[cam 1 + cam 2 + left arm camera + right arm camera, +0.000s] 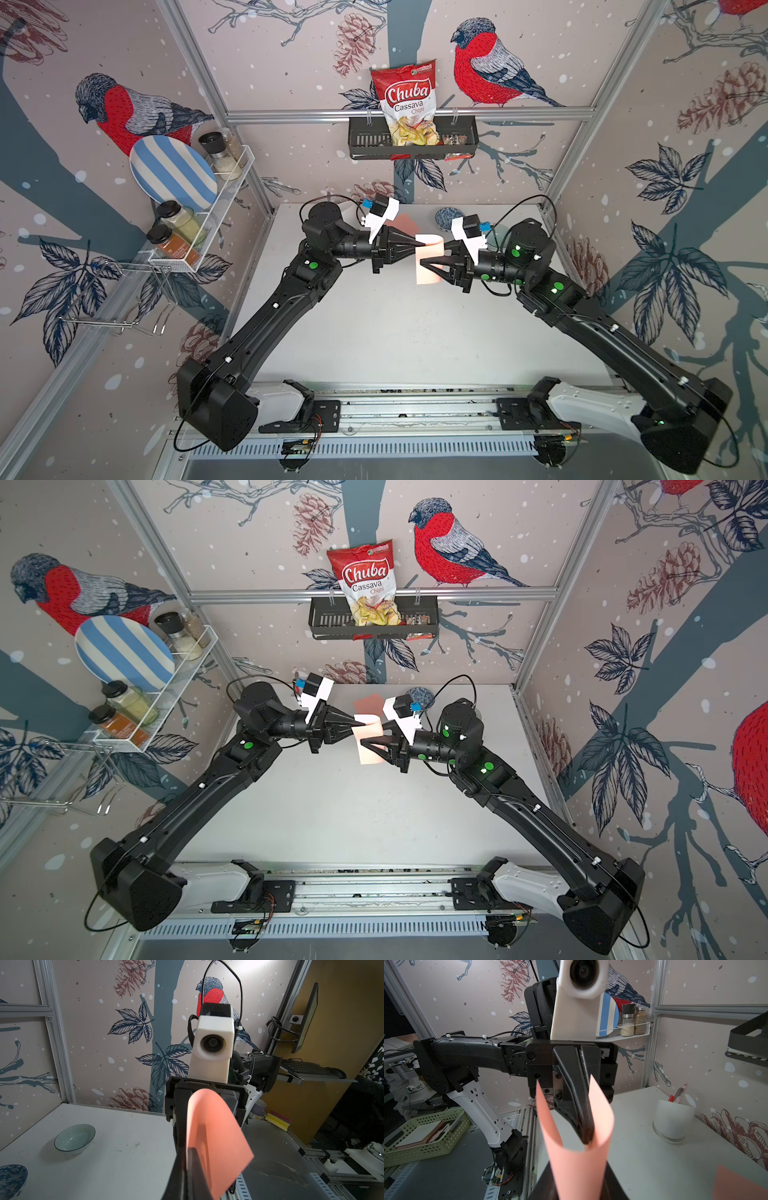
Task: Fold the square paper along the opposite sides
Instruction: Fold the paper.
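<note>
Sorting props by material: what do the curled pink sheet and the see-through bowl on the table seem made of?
Curled pink sheet: thin matte paper; it bends into a smooth loop without glare. See-through bowl: probably glass, glossy, with fine ringed lines; translucent glazed ceramic remains possible.

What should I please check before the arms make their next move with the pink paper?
1. Left gripper shut on an edge of the paper: ok.
2. Right gripper gripping the paper: not ok, jaws apart around the curl.
3. Opposite edges meeting: not ok, one edge stands free.
4. Crease formed: not ok, only a loose curl above the table.
5. Second sheet lying apart from the held one: ok.
</note>
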Controlling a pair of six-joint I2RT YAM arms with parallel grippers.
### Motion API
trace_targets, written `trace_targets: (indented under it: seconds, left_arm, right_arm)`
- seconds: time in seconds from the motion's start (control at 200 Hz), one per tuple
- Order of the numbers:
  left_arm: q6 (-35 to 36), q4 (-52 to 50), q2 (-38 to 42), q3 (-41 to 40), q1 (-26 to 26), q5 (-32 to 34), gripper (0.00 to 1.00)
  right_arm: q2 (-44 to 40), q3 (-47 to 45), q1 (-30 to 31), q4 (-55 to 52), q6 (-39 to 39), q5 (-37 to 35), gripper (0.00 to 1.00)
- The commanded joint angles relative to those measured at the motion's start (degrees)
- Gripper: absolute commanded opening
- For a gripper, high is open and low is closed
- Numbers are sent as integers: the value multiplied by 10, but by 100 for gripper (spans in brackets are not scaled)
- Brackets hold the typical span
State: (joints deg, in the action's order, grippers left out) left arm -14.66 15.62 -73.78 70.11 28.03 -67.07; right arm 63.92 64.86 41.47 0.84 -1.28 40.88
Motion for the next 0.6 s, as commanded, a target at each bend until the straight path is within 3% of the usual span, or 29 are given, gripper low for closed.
trace_targets:
  seconds: [0.0, 0.595]
  left_arm:
    - [-5, 26, 1, 0, -1, -5, 0]
    - [-5, 25, 0, 0, -1, -6, 0]
  right_arm:
    - [1, 2, 0, 20, 9, 2, 29]
    - [4, 1, 0, 18, 11, 4, 21]
